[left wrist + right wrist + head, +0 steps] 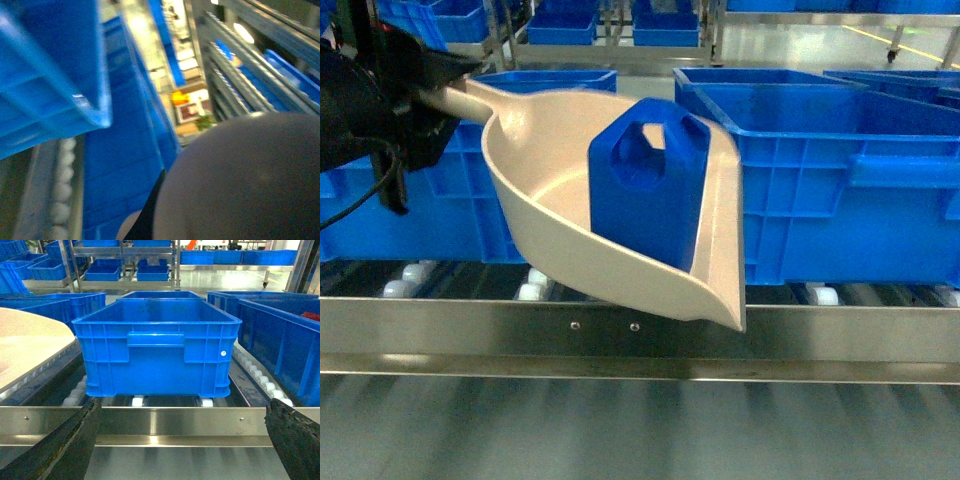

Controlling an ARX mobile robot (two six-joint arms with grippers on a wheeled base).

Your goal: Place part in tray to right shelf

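Head view: the tray (570,190), a beige scoop, hangs in mid-frame, tilted so its wide lip dips to lower right, the lip's tip just over the front rail of the right shelf (840,335). Cannot tell whether lip and rail touch. The part (648,185), a bright blue block, sits inside the tray, upright, against the right side wall, handle holes facing the camera.

The tray's handle runs to the upper left of the frame into the left pincer (405,95), a dark mass clenched around the handle end. Its fingers are not separately visible.

Behind the tray, large blue crates (820,180) stand on the shelf's white rollers (405,285). The rail shows two screws near centre, below the tray.

Left wrist view: mostly blurred. A grey rounded shape fills the lower right; blue crate walls fill upper left and centre, with a row of white rollers along the lower left edge.

Right wrist view: the right pincer (185,440) is spread wide, one dark finger (65,445) at lower left and the other at lower right, nothing between them. It faces the steel rail and a blue crate (157,352) centred beyond it. A beige edge of the tray (30,347) enters from the left of the frame.
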